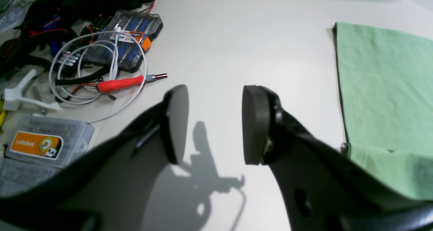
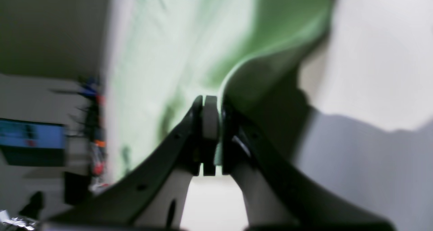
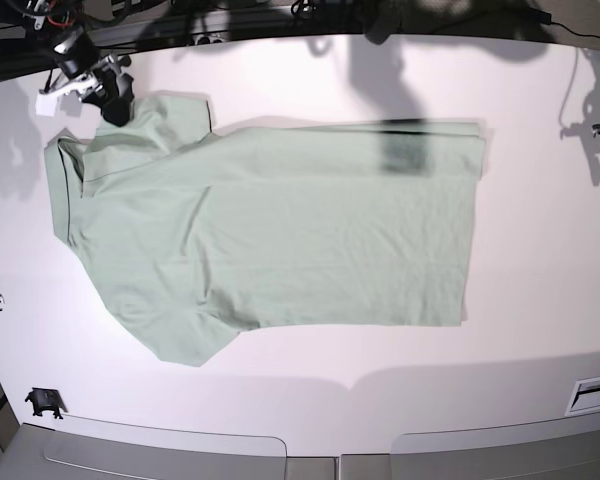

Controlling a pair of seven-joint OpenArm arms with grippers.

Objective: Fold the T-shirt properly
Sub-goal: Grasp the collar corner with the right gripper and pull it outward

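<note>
The pale mint-green T-shirt (image 3: 280, 230) lies spread on the white table (image 3: 540, 250), collar to the left and hem to the right in the base view. My right gripper (image 3: 113, 103) is at the far left sleeve. In the blurred right wrist view its jaws (image 2: 209, 116) are shut on a fold of the green cloth (image 2: 169, 55). My left gripper (image 1: 214, 122) is open and empty above bare table, its pads (image 1: 255, 122) well apart. The shirt's dark-trimmed edge (image 1: 382, 89) lies to its right. I cannot make out the left gripper in the base view.
In the left wrist view, clutter lies at the table's left: a screwdriver kit (image 1: 132, 38), a coiled white cable (image 1: 101, 72), a red probe (image 1: 118, 84) and a plastic box with an orange label (image 1: 47, 143). A small black object (image 3: 45, 403) sits at the front left.
</note>
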